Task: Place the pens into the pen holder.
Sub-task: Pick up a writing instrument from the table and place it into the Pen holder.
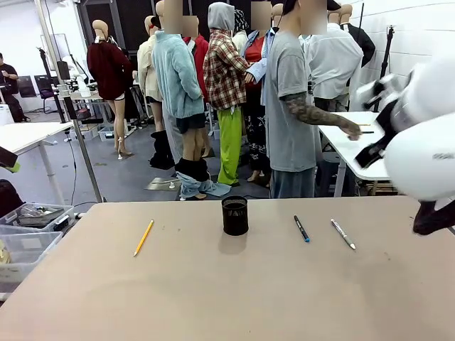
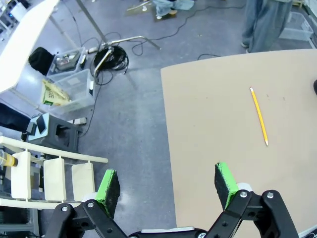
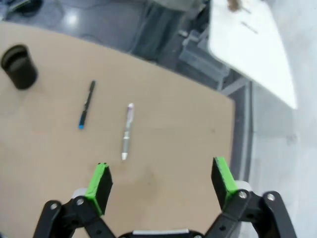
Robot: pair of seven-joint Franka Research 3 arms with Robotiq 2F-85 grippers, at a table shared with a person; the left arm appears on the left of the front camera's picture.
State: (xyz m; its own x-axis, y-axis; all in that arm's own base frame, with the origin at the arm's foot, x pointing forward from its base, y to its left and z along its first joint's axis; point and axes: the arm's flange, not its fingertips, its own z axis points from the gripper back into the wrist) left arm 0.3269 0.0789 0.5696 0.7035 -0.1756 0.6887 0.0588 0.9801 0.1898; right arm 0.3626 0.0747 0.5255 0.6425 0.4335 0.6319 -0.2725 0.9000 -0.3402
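Note:
The black mesh pen holder [image 1: 235, 215] stands upright near the table's far middle; it also appears as the dark cup [image 3: 19, 67]. A yellow pencil [image 1: 143, 237] lies to its left, seen too as the yellow pencil [image 2: 259, 116]. Right of the holder lie a dark pen with a blue tip [image 1: 302, 229] and a silvery pen [image 1: 343, 234]; from the right wrist these are the dark pen [image 3: 86, 104] and silvery pen [image 3: 127, 131]. My left gripper [image 2: 168, 186] hangs open over the table's left edge. My right gripper [image 3: 161, 182] is open above the table's right part, empty.
The right arm's white body [image 1: 423, 142] fills the front view's right side. A person in a grey shirt [image 1: 291, 106] stands beyond the far edge by a white table [image 1: 352, 145]. Clear plastic bins [image 2: 69, 87] and cables lie on the floor left of the table.

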